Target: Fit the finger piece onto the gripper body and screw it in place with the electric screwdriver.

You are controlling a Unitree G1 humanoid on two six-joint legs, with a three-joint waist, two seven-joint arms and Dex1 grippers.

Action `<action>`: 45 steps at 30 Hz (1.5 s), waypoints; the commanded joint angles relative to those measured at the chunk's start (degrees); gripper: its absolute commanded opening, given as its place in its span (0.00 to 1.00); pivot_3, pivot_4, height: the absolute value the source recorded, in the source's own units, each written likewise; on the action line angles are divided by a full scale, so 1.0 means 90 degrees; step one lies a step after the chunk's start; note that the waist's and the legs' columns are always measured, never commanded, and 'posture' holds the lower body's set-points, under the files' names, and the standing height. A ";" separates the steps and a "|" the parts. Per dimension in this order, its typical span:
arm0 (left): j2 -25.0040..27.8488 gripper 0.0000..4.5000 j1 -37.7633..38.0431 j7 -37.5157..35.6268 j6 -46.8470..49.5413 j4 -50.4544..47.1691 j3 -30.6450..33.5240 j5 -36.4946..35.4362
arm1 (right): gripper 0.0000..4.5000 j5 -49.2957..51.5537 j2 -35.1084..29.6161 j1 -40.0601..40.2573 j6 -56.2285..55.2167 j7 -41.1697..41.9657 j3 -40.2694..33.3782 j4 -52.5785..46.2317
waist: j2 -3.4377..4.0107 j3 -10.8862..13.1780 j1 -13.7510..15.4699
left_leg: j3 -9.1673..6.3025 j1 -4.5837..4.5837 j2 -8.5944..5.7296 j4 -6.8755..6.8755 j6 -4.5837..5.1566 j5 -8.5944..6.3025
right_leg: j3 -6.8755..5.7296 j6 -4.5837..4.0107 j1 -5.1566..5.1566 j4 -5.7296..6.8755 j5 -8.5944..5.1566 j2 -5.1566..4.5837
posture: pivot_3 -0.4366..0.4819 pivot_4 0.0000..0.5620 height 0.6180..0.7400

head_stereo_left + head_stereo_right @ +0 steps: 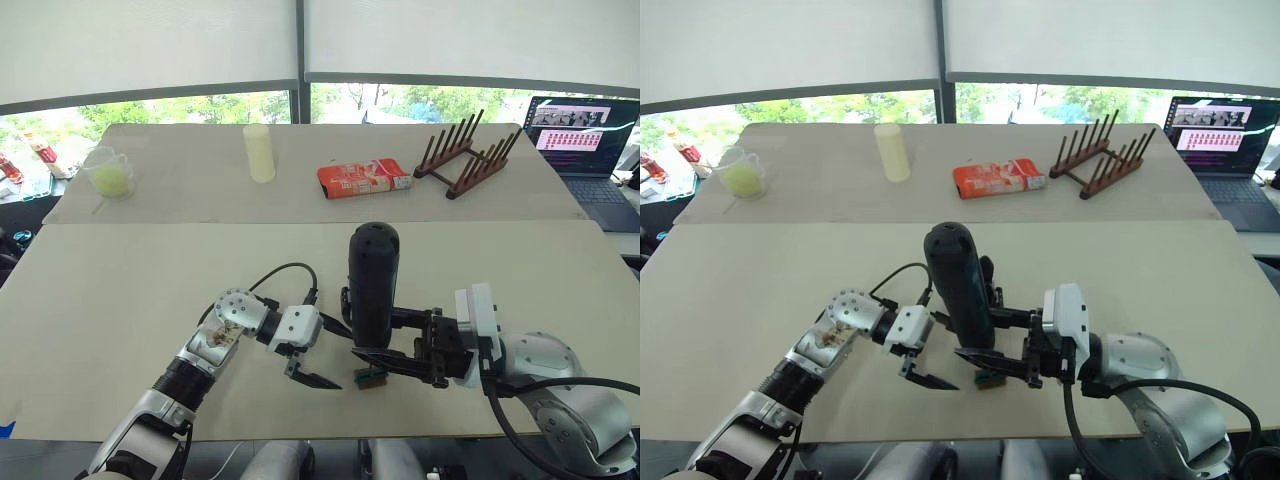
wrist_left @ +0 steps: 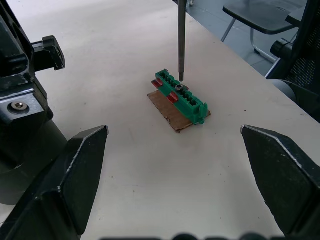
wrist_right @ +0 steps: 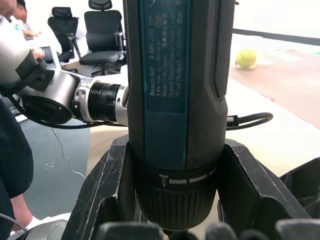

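Silver-grey metal arms with black joint bands, white casings at the wrists, left gripper (image 1: 318, 352) and right gripper (image 1: 377, 337) each with 2 long black pointed fingers (image 2: 70, 186), thin black cables looping over both wrists

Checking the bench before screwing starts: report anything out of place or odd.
Nothing is spilled or broken. One oddity: the electric screwdriver, upright in the right end effector, has its bit on a screw in a small green block lying on a cardboard scrap, not on a gripper body. The left end effector is open beside it.
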 commanded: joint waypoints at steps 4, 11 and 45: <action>-0.0005 1.00 -0.0080 -0.0017 -0.0089 -0.0078 0.0032 -0.0071 | 0.42 0.0047 0.0016 -0.0038 -0.0170 0.0035 -0.0080 -0.0130 | 0.0000 0.0000 0.0000 | 0.0000 0.0000 0.0000 0.0000 0.0000 0.0000 | 0.0000 0.0000 0.0000 0.0000 0.0000 0.0000 | 0.48 0.27 1.00; -0.0003 1.00 -0.0092 -0.0018 -0.0086 -0.0069 0.0040 -0.0074 | 0.42 -0.0014 0.0024 -0.0009 -0.0215 0.0087 -0.0078 -0.0079 | 0.0000 0.0000 0.0000 | 0.0000 0.0000 0.0000 0.0000 0.0000 0.0000 | 0.0000 0.0000 0.0000 0.0000 0.0000 -0.0001 | 0.48 0.27 1.00; -0.0008 1.00 -0.0088 0.0031 -0.0091 -0.0071 0.0049 -0.0056 | 0.42 -0.0092 0.0136 -0.0115 -0.0216 0.0135 0.0001 0.0019 | 0.0000 0.0000 -0.0001 | 0.0001 0.0000 0.0000 0.0000 0.0000 0.0000 | 0.0000 0.0000 0.0000 0.0000 0.0000 -0.0001 | 0.48 0.27 1.00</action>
